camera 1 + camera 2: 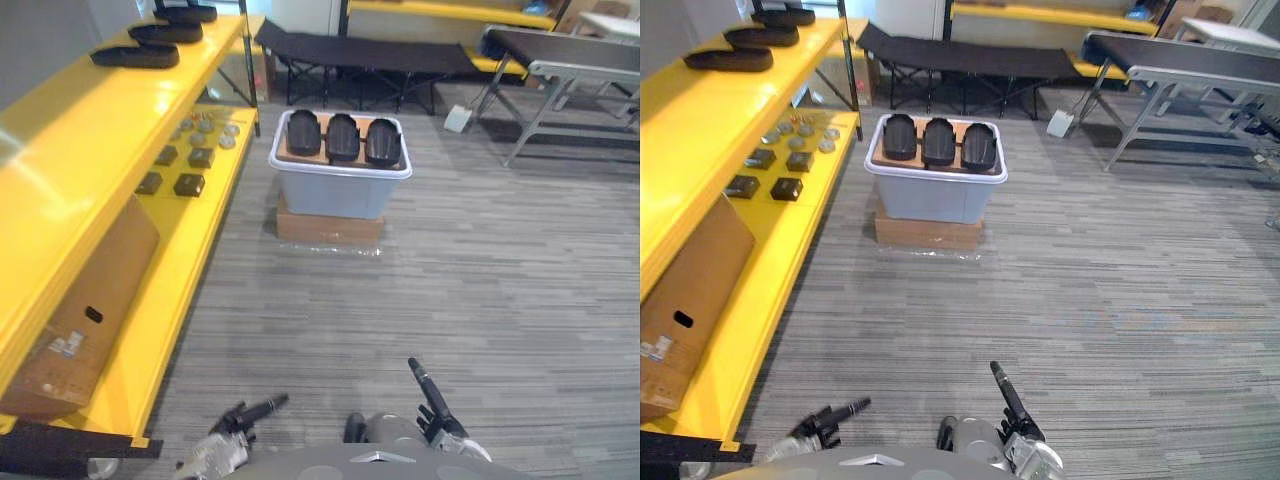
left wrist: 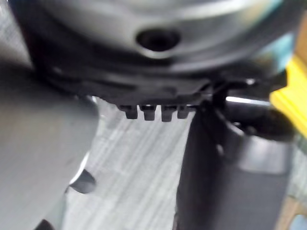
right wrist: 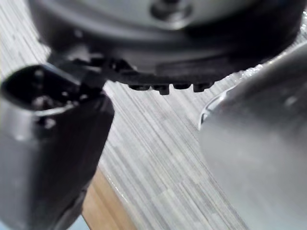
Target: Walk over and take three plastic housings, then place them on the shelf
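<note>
Left eye view: we see three housings [image 1: 342, 137] in the bin [image 1: 335, 195]; left hand [image 1: 245, 413] and right hand [image 1: 437, 418] empty, fingers straight.

Left robot hand [image 1: 245, 412] and right robot hand [image 1: 436, 410] hang low, fingers straight, empty.

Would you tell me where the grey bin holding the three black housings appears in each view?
Left eye view: grey bin upper centre, on a cardboard box.
Right eye view: grey bin left of centre, upper half.
Left wrist view: left hand over striped floor.
Right wrist view: right hand over striped floor.
Shared landmark: yellow shelf, left of the bin in both eye views.
</note>
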{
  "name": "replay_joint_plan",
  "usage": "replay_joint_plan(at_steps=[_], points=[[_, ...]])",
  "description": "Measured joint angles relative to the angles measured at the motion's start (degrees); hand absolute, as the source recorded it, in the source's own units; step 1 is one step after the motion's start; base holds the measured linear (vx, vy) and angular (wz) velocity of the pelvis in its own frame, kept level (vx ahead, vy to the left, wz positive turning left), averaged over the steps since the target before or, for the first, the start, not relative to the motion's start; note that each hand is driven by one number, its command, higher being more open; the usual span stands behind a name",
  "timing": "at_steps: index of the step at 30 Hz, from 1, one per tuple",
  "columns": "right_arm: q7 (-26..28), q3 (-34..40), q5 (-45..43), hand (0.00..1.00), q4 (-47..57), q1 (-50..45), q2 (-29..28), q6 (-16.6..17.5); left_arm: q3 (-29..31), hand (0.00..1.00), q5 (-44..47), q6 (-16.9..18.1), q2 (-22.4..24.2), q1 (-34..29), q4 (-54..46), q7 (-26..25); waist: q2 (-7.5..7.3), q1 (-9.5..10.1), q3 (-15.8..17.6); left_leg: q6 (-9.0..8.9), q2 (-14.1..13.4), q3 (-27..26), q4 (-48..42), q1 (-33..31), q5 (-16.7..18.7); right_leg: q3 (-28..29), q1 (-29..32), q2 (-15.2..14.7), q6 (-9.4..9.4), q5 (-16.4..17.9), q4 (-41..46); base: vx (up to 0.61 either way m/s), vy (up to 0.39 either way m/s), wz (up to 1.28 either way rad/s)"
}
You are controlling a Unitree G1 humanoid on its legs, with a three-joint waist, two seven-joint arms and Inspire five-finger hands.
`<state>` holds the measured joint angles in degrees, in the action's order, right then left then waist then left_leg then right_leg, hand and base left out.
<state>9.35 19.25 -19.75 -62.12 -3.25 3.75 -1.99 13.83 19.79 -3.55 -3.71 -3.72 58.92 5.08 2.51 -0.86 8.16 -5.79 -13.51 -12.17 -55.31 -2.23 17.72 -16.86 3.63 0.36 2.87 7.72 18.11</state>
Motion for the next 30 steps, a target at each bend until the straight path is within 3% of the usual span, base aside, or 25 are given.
replay_joint_plan(at_steps=[1,2,4,5,7,8,9,10,11,12,13,14,16,17,18,19,21,23,25,26,28,29,30], points=[[-0.1,0.7,1.4,1.00,-0.9,0.5,0.7,0.2,0.1,1.00,0.6,0.6,0.6,0.5,0.2,0.0,0.91,0.52,1.0,-0.13,-0.8,1.0,-4.3,-3.1,0.3,0.4,-4.4,1.1,0.43,0.2,-2.4,0.65,-0.156,-0.24],[-0.1,0.8,1.4,1.00,-1.8,0.7,1.0,0.2,0.0,1.00,0.9,0.8,0.6,0.9,0.7,-0.1,0.83,0.65,1.4,0.12,-0.3,1.4,-3.8,-4.2,0.5,0.8,-6.7,1.1,0.52,0.2,-3.8,0.56,-0.083,-0.27],[-0.2,0.9,1.5,1.00,-3.5,2.0,0.9,0.2,-0.8,1.00,2.2,1.1,0.6,1.0,1.3,-0.1,0.01,1.44,1.9,0.67,3.5,1.5,5.2,-7.1,1.5,2.3,-12.2,-0.3,0.51,0.2,-8.4,0.48,-0.032,-0.34],[-0.3,0.9,1.9,1.00,-3.5,2.5,0.4,0.3,-1.2,1.00,2.6,1.4,0.6,1.1,1.3,0.3,-0.44,1.95,2.3,1.01,6.1,1.4,13.9,-9.4,1.2,3.5,-14.1,-1.5,0.49,0.2,-10.2,0.48,0.042,-0.50],[-0.3,0.7,3.9,1.00,-3.4,2.8,0.4,0.4,-0.8,1.00,2.7,2.3,1.1,1.1,1.3,0.6,-0.67,2.75,2.6,2.01,8.6,2.2,30.9,-12.1,-4.5,4.7,-15.9,-2.9,0.19,0.4,-11.4,0.40,0.075,-0.52],[-0.3,0.3,3.8,1.00,-3.4,2.7,0.4,0.4,-0.3,1.00,2.8,2.2,1.3,1.2,1.4,0.6,-0.73,3.13,2.6,1.69,9.1,3.5,38.0,-12.9,-8.4,4.9,-16.8,-3.3,-1.09,1.7,-11.6,0.44,0.168,-0.64],[-0.5,-1.3,3.8,1.00,-3.4,2.4,0.6,0.6,0.3,1.00,3.3,2.3,1.0,1.1,1.4,0.5,-1.03,4.19,2.8,1.74,8.8,4.0,39.7,-13.7,-14.4,6.3,-18.3,-3.8,-2.85,4.9,-11.6,0.54,0.245,-0.71],[-0.9,-3.6,4.1,1.00,-3.4,2.5,0.6,0.9,0.2,1.00,4.1,2.4,0.4,1.2,1.5,0.4,-1.74,4.38,2.9,4.31,9.7,3.7,37.1,-13.3,-18.5,7.5,-19.8,-4.9,-2.95,8.0,-10.8,0.54,0.274,-0.59],[-1.0,-4.2,4.2,1.00,-3.4,2.8,0.4,1.0,0.2,1.00,4.5,2.5,-0.1,1.2,1.3,0.4,-2.75,4.33,2.6,5.28,10.7,3.2,35.6,-13.5,-17.9,7.9,-19.8,-6.1,-2.52,9.7,-9.9,0.47,0.218,-0.24],[-1.0,-4.5,4.3,1.00,-3.4,3.2,-0.6,1.1,0.0,1.00,4.5,2.5,-0.8,1.9,1.3,0.3,-5.17,4.01,1.9,7.33,12.1,2.5,32.6,-14.5,-14.6,7.9,-19.7,-8.0,-2.58,11.1,-8.1,0.52,0.170,0.02],[-1.2,-4.1,3.7,1.00,-3.4,3.5,-1.4,1.3,-1.4,1.00,4.2,2.3,-1.4,3.1,1.7,-0.1,-5.91,3.84,1.5,9.95,13.3,2.5,30.5,-14.8,-12.0,8.4,-18.3,-9.4,-3.68,10.5,-3.5,0.53,0.157,0.12],[-1.2,-4.0,3.6,1.00,-3.4,3.8,-1.7,1.3,-2.5,1.00,4.1,2.2,-1.8,3.6,2.3,-0.4,-6.10,3.77,1.5,9.76,13.6,2.5,30.3,-14.3,-11.4,8.9,-16.6,-9.9,-4.53,9.9,1.1,0.55,0.190,0.22],[-0.6,-3.2,3.7,1.00,-3.4,4.7,-1.8,1.8,-5.2,1.00,3.8,2.2,-3.2,3.9,3.7,-0.9,-6.88,3.46,1.6,10.48,15.7,3.1,32.5,-9.3,-9.2,10.4,-8.2,-12.7,-10.54,4.5,23.1,0.52,0.213,0.30],[-0.4,-2.6,3.7,1.00,-3.4,4.7,-1.8,2.1,-5.9,1.00,3.8,2.2,-3.4,3.9,4.1,-1.2,-6.81,3.39,1.7,10.58,16.1,3.4,33.5,-7.4,-8.8,10.8,-6.7,-12.7,-10.14,4.8,27.1,0.63,0.187,0.27],[-0.1,-1.8,3.8,1.00,-3.5,4.8,-1.7,2.5,-7.4,1.00,3.8,2.2,-3.6,3.8,4.2,-1.4,-6.76,3.78,1.7,10.53,16.5,3.9,35.8,-2.8,-8.3,9.7,-5.2,-12.9,-8.58,5.7,31.2,0.53,0.121,0.23],[-0.1,-1.9,3.8,1.00,-3.5,4.9,-1.5,3.1,-8.5,1.00,3.8,2.2,-3.7,3.3,4.2,-1.4,-5.78,3.76,2.0,10.47,16.6,4.5,38.8,1.8,-8.3,6.6,-4.0,-13.1,-6.77,7.0,31.3,0.60,0.106,0.19],[-0.2,-1.9,3.7,1.00,-3.4,5.5,-1.2,3.7,-9.7,1.00,3.7,2.0,-3.6,3.6,4.2,-1.4,-4.29,3.54,2.4,10.32,15.2,5.6,42.4,6.7,-8.2,2.2,-1.1,-12.0,-4.88,8.4,25.8,0.44,0.013,0.23],[-0.2,-1.9,3.6,1.00,-2.1,5.5,-1.1,4.1,-10.3,1.00,3.7,2.1,-3.2,4.3,4.2,-1.3,-2.80,3.36,2.5,9.08,12.8,6.9,43.8,8.9,-7.4,1.6,2.3,-10.2,-5.68,8.2,16.8,0.33,-0.056,0.35],[-0.2,-1.9,3.6,1.00,-1.3,5.5,-1.2,4.7,-11.0,1.00,3.5,2.1,-3.0,4.3,4.2,-0.9,-2.56,2.49,2.4,7.57,10.8,8.5,43.7,9.9,-6.0,3.5,4.5,-9.7,-7.61,6.0,7.4,0.29,-0.126,0.44],[-0.2,-2.0,3.6,1.00,-1.0,5.5,-1.4,4.9,-11.0,1.00,2.6,2.1,-2.6,4.1,4.2,-0.7,-2.81,2.19,2.2,6.04,9.7,8.9,43.5,11.0,-4.6,6.1,5.4,-9.4,-8.20,3.0,2.2,0.33,-0.227,0.35],[-0.3,-3.2,3.8,1.00,-1.1,5.0,-1.7,4.9,-10.6,1.00,2.6,2.5,-2.5,3.1,4.2,-0.9,-3.83,2.33,1.5,3.58,8.7,9.4,43.3,13.2,-2.5,8.1,5.4,-9.8,-8.32,-4.8,-1.7,0.37,-0.305,0.27],[-0.2,-4.2,3.7,1.00,-1.2,4.0,-2.1,4.8,-10.5,1.00,2.6,2.5,-3.4,2.6,4.2,-0.8,-5.74,2.40,0.2,1.73,9.1,10.2,42.9,14.0,-0.7,7.8,5.2,-10.7,-8.22,-11.3,-2.1,0.43,-0.409,0.18],[-0.2,-4.1,3.7,1.00,-1.7,4.4,-1.9,4.9,-10.2,1.00,2.7,2.6,-2.4,3.0,4.8,-1.2,-4.35,2.67,-0.1,0.67,7.4,10.7,42.1,14.5,0.7,6.6,5.0,-9.4,-7.60,-7.8,-0.8,0.48,-0.469,0.15]])
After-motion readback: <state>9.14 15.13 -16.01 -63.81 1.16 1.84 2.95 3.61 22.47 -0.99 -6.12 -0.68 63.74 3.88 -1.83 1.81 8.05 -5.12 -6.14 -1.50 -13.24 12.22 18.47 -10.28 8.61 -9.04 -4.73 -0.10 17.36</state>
